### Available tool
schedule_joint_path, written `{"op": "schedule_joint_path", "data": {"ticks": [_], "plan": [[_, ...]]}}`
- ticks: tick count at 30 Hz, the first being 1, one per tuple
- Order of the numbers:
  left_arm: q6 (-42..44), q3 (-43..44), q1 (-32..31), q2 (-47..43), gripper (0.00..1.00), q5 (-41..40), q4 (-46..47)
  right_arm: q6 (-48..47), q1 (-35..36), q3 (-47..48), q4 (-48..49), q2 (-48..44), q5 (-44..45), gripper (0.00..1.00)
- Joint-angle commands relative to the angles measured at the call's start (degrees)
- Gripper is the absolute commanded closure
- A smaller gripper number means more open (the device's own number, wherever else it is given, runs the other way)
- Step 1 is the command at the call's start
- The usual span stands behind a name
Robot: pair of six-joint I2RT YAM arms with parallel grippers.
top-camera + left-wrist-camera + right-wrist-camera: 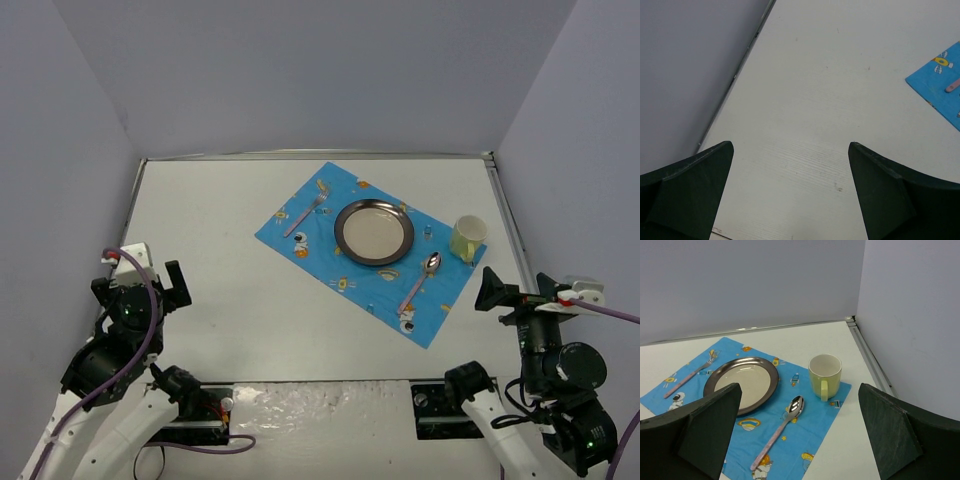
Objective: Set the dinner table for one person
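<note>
1. Left pincer (790,150), right pincer (798,390): both wide, empty, above the counter's (230,320) near corners.
2. Swing right carelessly and you tip the mug (825,372) at the placemat's (805,435) edge, or skew the spoon (780,427).

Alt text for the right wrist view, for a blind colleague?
A blue placemat on the white table holds a metal plate, fork left of it, spoon right, yellow mug at the mat's right corner. The open right gripper frames the foreground.

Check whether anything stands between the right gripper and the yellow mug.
Nothing visible does. The right gripper is open; only blue cloth and bare table lie between it and the mug. The spoon lies beside that path.
</note>
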Motion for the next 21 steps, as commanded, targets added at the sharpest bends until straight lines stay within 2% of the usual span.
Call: {"op": "schedule_joint_path", "data": {"ticks": [1,21], "plan": [[-0.32,0.58,1.38,0.20,0.03,0.65,3.67,-0.42,0.32,0.16,5.56,3.26,0.18,0.00],[0.21,0.41,3.46,0.75,0.03,2.05,4.20,-1.21,0.32,0.97,8.54,6.99,-2.46,0.00]]}}
